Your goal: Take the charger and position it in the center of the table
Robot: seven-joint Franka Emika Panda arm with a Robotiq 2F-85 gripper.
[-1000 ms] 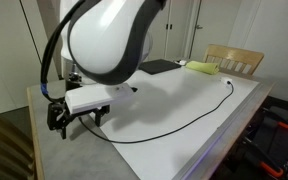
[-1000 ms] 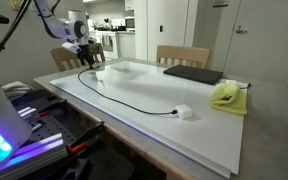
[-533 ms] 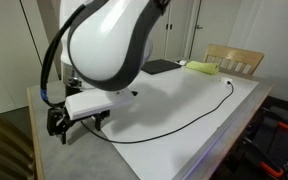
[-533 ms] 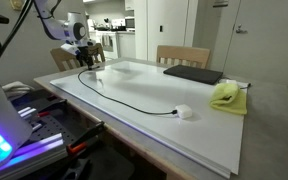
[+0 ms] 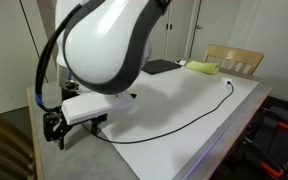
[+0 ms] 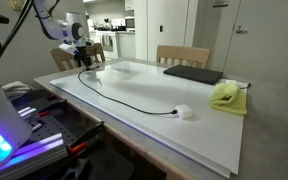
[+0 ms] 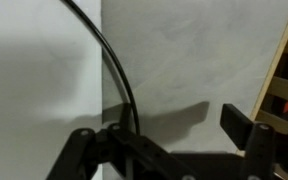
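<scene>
The charger is a thin black cable lying across the white sheet on the grey table. In an exterior view it curves from the far left corner to a small white plug end. My gripper hangs low over the table's corner, at the cable's end. In the wrist view the gripper stands open, its right finger far from the left one. The charger runs down between the fingers, close beside the left one. Nothing is gripped.
A flat black pad and a yellow-green cloth lie at the table's other end. Wooden chairs stand along the far side. The sheet's edge passes just beside the cable under the gripper.
The gripper has sunk a little toward the table at the cable's end. The cable has not moved.
</scene>
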